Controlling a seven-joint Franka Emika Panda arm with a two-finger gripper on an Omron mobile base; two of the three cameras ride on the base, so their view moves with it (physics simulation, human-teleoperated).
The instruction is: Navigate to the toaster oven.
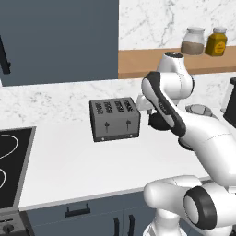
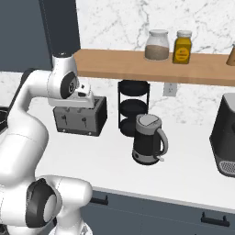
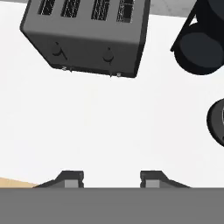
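The gripper (image 3: 111, 179) hung above the white counter (image 1: 83, 161) just in front of the toaster (image 1: 115, 119), its 2 fingertips (image 3: 72, 177) spread apart with nothing between them: released and empty. The arm was folded high over the counter, its wrist close to the toaster's right end.

Where the toaster oven stood could not be told. The grey box on the counter was the low 4-slot toaster with 2 levers, not the oven. To the right of the toaster stood a black tiered rack (image 2: 133, 105), and in front of the rack, further right, a dark kettle (image 2: 148, 140). Well to the right of the toaster, past the kettle, a tall dark appliance (image 2: 225, 135) sat at the edge of the right base view; too little of it was visible to name it. Above the toaster ran a wooden shelf (image 2: 137, 62) with 2 jars, a brown-filled one (image 2: 157, 45) and a yellow one (image 2: 182, 47). Left of the toaster lay a black cooktop (image 1: 11, 161).

By my judgement the drive was unfinished, and the base would have to travel along the counter until the oven came squarely ahead.

As for handling, an oven of that kind would likely be heavy, stiff and smooth-sided, with a breakable glass door. It would be a poor thing to lift with 2 fingers, so the door's handle would be the only sensible hold. This task called for no grasp at all, so the main risk was the folded arm sweeping the toaster or kettle while the base moved.
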